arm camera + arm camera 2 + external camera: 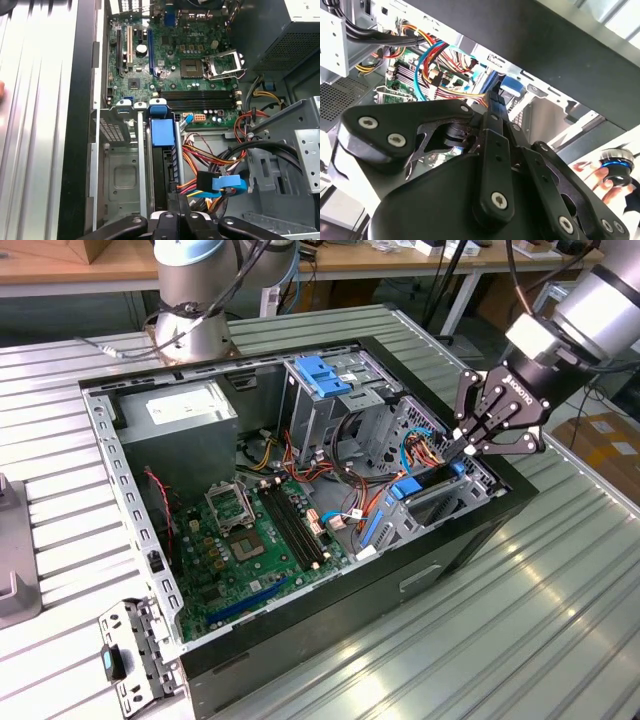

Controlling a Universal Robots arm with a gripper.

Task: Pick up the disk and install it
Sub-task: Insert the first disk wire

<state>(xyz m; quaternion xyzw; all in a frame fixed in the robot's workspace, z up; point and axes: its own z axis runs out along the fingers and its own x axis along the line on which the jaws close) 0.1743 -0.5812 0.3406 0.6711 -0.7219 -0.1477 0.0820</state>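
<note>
The disk (408, 488) stands on edge in a slot of the drive bay at the case's corner on the exterior view's right. Its blue carrier tab (162, 132) faces the motherboard, and its dark body runs back under my fingers. My gripper (468, 440) hangs just over the disk's outer end at the case wall. In both wrist views the black fingers (495, 130) lie pressed together, pointing down onto the disk's blue edge (510, 90). I see nothing between them.
The open black case (420, 580) lies on a ribbed metal table. A tall grey cage with a blue bracket (325, 375) stands behind the bay. Orange and blue cables (220, 182) run beside the disk. A hand (587, 175) rests on a knob outside the case.
</note>
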